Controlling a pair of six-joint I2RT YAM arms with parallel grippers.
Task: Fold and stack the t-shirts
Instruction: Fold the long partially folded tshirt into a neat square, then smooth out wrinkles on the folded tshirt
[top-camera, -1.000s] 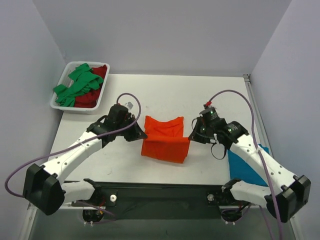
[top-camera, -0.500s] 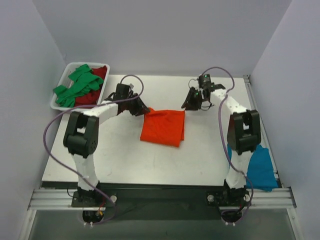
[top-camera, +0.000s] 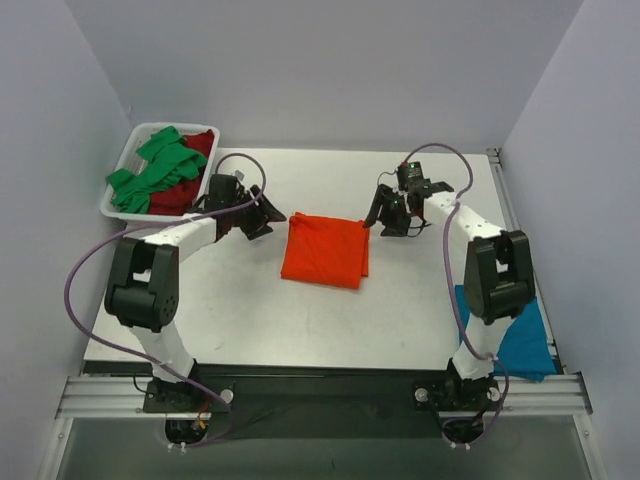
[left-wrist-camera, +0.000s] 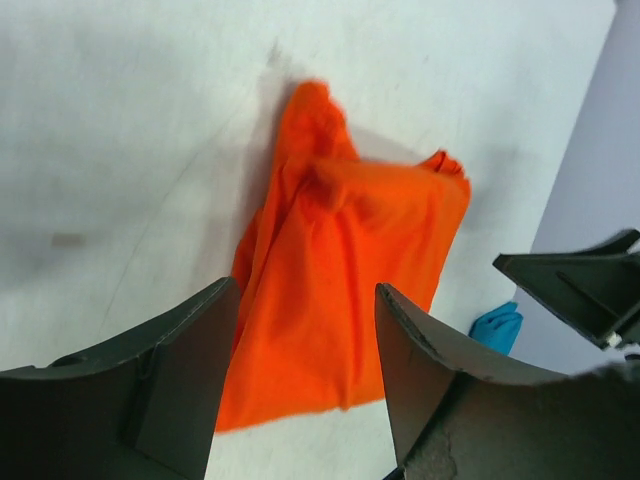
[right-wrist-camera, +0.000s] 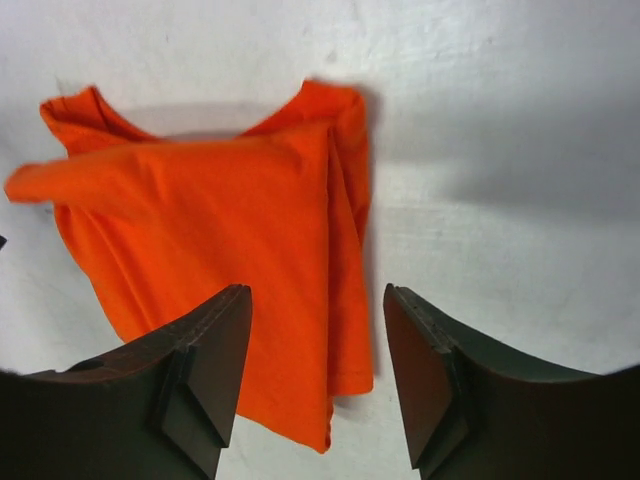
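Orange tee (top-camera: 323, 250) now folded flat, let go | L jaws apart; R jaws apart

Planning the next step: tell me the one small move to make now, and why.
Probably close both jaws on the left and right edges of the orange shirt: it lies folded flat, both jaws open and clear of it.

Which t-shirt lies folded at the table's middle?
The bright orange cloth t-shirt. The green shirt and dark red shirt are crumpled in the white plastic tray; the teal blue shirt lies far right.
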